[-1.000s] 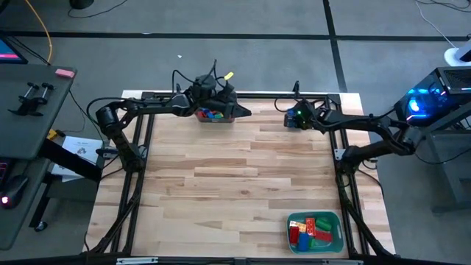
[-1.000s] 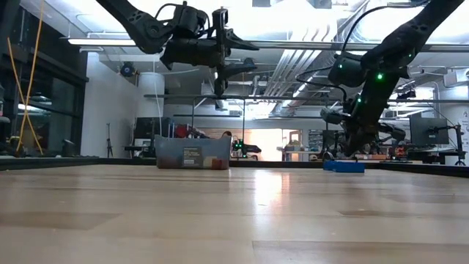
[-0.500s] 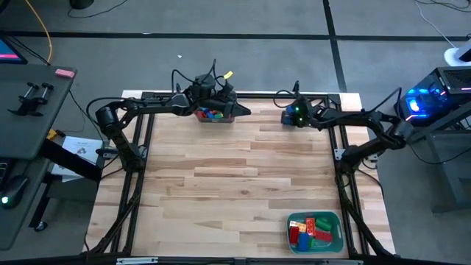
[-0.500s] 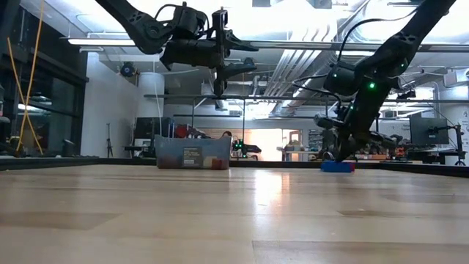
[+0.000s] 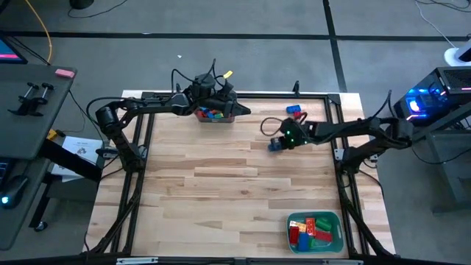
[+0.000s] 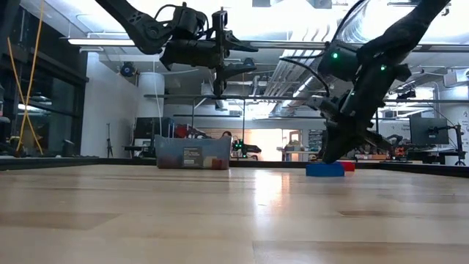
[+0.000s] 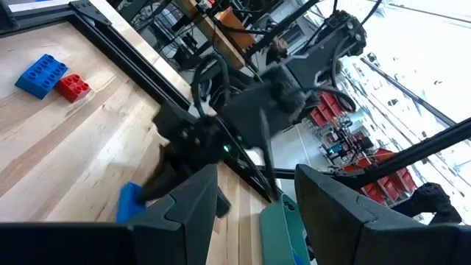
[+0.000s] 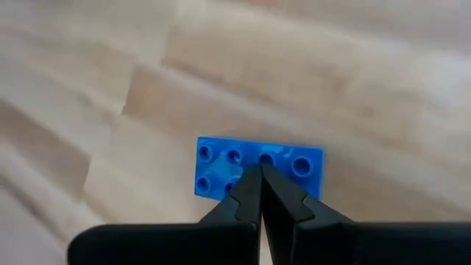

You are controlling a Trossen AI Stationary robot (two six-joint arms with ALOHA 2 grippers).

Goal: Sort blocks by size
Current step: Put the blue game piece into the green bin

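Two closed fingers (image 8: pixel 259 193) against blue block (image 8: pixel 257 165)

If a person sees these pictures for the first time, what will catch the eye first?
Probably the right gripper, fingers shut, touching a long blue block on the bare wood toward the table's far side. Next, the left gripper hovers above a dark bin of mixed blocks at the far edge. A teal tray with red and green blocks sits at the near right corner.
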